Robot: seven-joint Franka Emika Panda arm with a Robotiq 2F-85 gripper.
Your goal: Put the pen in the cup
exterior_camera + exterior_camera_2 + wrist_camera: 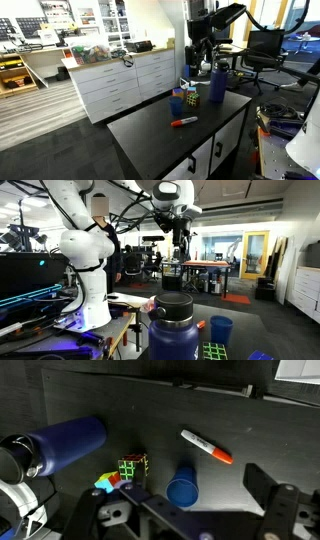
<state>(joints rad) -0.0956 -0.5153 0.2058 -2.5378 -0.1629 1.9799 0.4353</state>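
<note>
Item count on the black table (220, 115): one pen (207, 447), one cup (183, 487), one bottle (65, 442), three puzzle cubes (132, 467). The gripper (200, 60) hangs well above the table, and all six items lie below it, untouched. Its jaws appear spread with nothing held. In the wrist view both dark fingers show at the frame edge, one on the left and one on the right. The pen lies flat on the table outside the cup, near it but not touching, on the side of the right finger. The cup stands upright just beside the cubes and is the item closest beneath the hand; its interior shows only blue. The bottle stands past the cubes, on the side away from the right finger, closed with a dark cap.
</note>
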